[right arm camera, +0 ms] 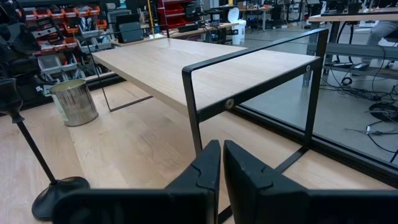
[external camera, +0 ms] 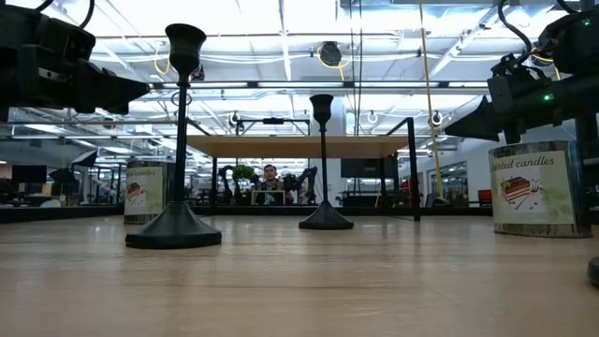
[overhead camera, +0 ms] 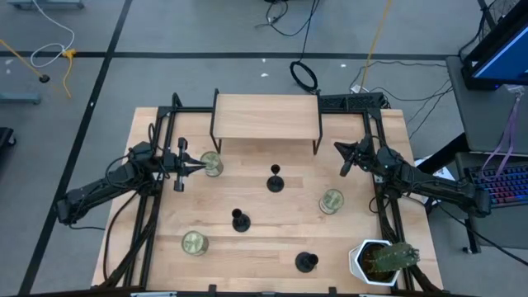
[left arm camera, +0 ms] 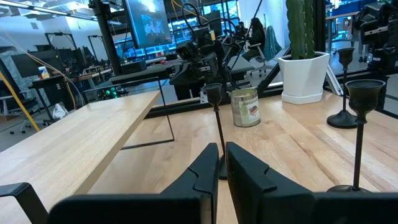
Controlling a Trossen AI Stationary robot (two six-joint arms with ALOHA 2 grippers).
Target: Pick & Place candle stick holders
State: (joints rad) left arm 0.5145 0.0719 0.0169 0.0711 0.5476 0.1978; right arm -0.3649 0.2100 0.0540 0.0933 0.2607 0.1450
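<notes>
Three matte-black candle stick holders stand upright on their round bases on the wooden table: one mid-table [overhead camera: 275, 181], one nearer [overhead camera: 240, 220], one near the front edge [overhead camera: 307, 262]. My left gripper [overhead camera: 200, 167] is shut and empty, raised above the table's left side beside a candle jar [overhead camera: 212, 163]. In its wrist view [left arm camera: 221, 146] it points at the mid-table holder [left arm camera: 216, 124]. My right gripper [overhead camera: 343, 162] is shut and empty, raised above the right side by the riser's right leg. Its wrist view [right arm camera: 221, 143] shows a holder [right arm camera: 31, 162] off to one side.
A wooden shelf riser on black legs [overhead camera: 266, 120] stands at the far edge. Two more candle jars [overhead camera: 332, 200] [overhead camera: 195, 242] and a white pot with a cactus [overhead camera: 381, 260] stand on the table. Black frame rails run along both sides.
</notes>
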